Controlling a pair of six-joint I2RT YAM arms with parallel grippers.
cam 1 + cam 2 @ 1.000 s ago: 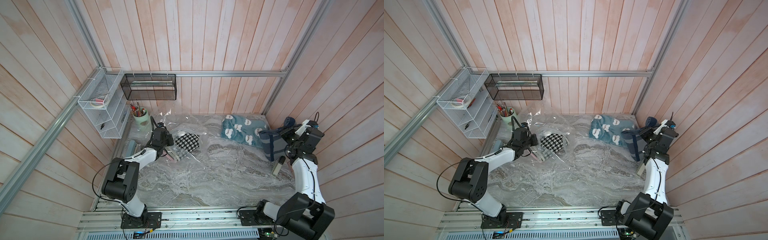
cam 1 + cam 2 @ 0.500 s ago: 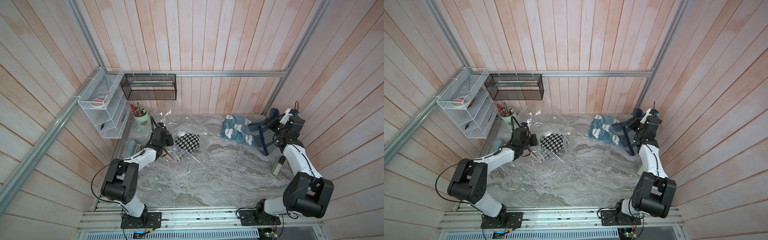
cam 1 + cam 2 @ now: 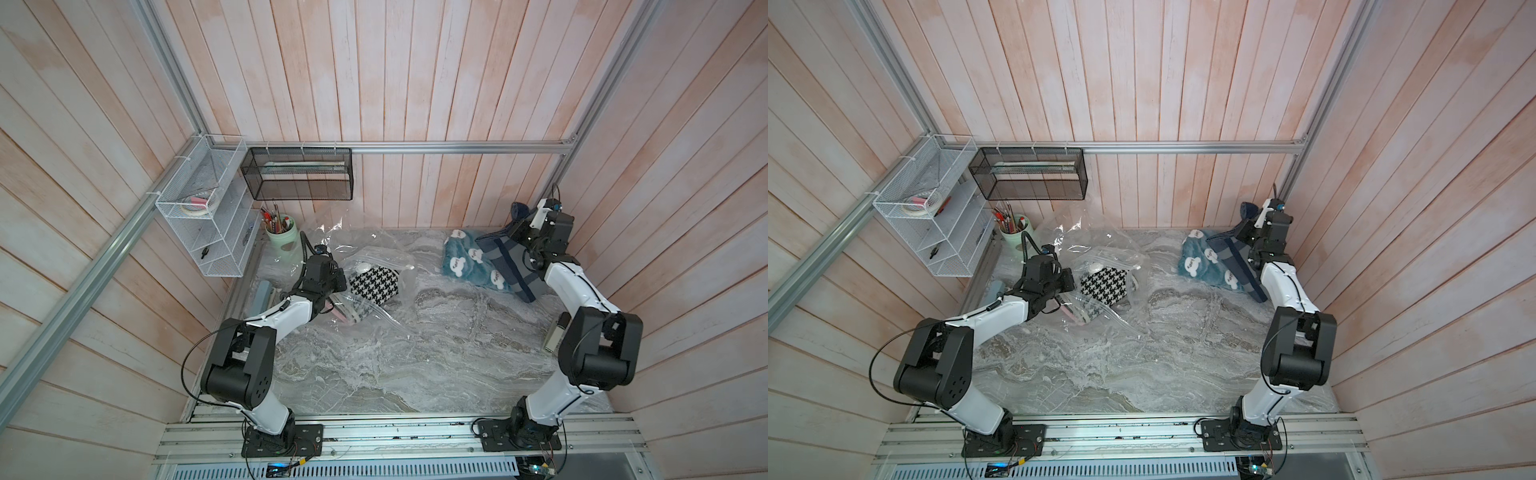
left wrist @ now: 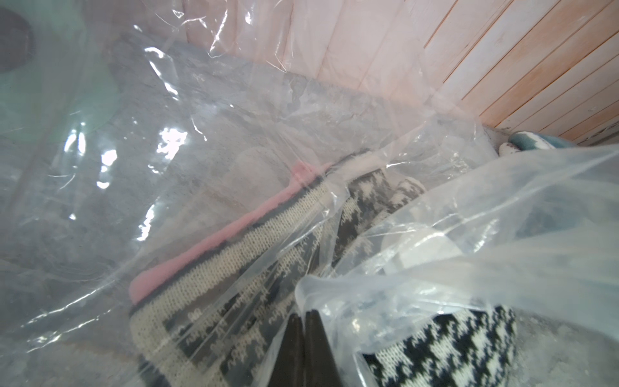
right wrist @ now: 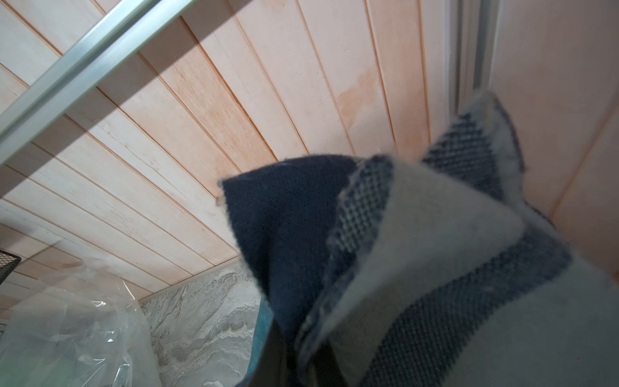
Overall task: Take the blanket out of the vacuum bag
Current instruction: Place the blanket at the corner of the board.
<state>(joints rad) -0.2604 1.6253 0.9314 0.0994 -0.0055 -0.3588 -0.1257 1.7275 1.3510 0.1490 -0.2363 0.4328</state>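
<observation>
— Left wrist view: state of the left hand (image 4: 303, 318)?
— Fingers together, clamped on a fold of the vacuum bag (image 4: 418, 268). A houndstooth knit (image 4: 445, 345) with a pink strip (image 4: 214, 241) alongside lies inside the clear film.
— Bag position on the bench (image 3: 415, 365)?
— In both top views it lies crumpled toward the far left corner, just beside a green pen cup (image 3: 281, 239). Its round white valve (image 3: 363, 267) faces up, over the knit.
— Next item to the right?
— A teal blanket (image 3: 461, 266) with white cloud marks, flat on the bench at the far edge, outside the bag.
— Right hand (image 5: 301, 367)?
— Closed on a navy-and-grey blanket (image 5: 418, 251), per the right wrist view. The hand is raised above the bench. In a top view the blanket hangs from the hand at the far right corner, clear of the bag; its lower end overlaps the teal blanket's right side and reaches the bench.
</observation>
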